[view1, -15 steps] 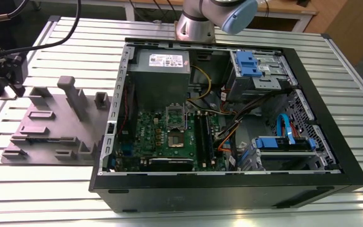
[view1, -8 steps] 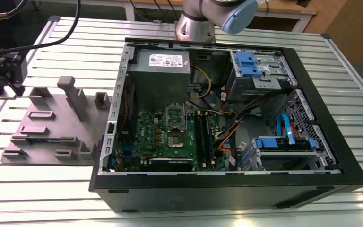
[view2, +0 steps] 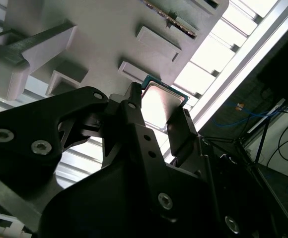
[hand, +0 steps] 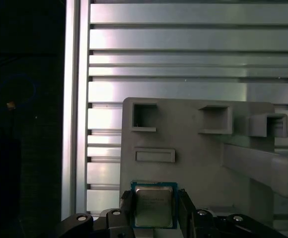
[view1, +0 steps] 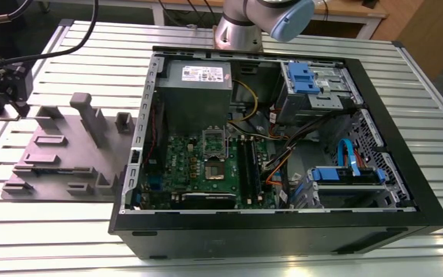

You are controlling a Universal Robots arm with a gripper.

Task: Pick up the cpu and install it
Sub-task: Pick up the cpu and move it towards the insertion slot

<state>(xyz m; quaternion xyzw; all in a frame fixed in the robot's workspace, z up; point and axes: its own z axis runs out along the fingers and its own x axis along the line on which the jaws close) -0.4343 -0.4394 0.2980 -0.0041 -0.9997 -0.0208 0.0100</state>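
At the exterior view's left, over the outer edge of the grey fixture block point(view1: 67, 144), I note the pincer point(view1: 8, 107). In the first wrist view its two dark fingers point(hand: 126, 208) bear on opposite edges of the cpu point(hand: 154, 207), so I record the pincer as closed on the chip. The cpu faces the camera with its silvery top up and its thin teal rim showing. It hangs in the air, clear of the block. The block lies on the slatted metal tabletop point(view1: 52, 231). Just beside it, toward the exterior view's right, the open computer case point(view1: 283, 234) lies with its motherboard point(view1: 198, 167) exposed. The cpu is well apart from that board.
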